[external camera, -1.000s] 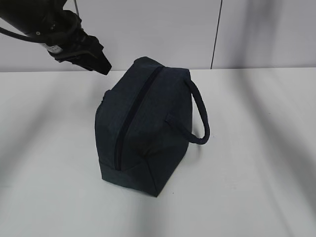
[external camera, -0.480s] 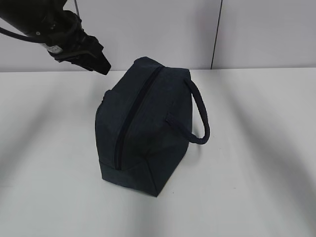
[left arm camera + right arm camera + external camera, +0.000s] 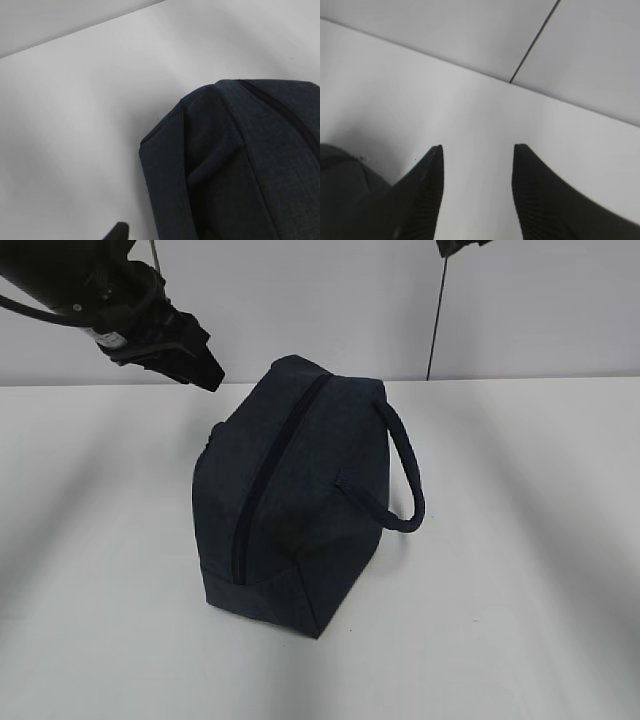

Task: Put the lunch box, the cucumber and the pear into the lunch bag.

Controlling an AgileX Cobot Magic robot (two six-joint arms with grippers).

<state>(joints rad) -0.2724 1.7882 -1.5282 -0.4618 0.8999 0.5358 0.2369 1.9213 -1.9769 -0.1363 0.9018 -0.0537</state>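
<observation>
White table (image 3: 520, 570) lies bare around zipped lunch bag (image 3: 300, 500); right hand (image 3: 477, 150) apart, left hand (image 3: 205, 375) unclear.

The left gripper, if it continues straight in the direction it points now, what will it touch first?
Probably the lunch bag. The left gripper points down and to the right, toward the bag's far upper end, near where the zipper begins. Depth is unclear, so it might pass just beside it to the table.

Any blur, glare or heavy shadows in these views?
Exterior view: sharp, no glare; broad soft shadows streak the table. Left wrist view: lunch bag sharp, very dark, little fabric detail. Right wrist view: right end effector fingers close and slightly soft.
</observation>
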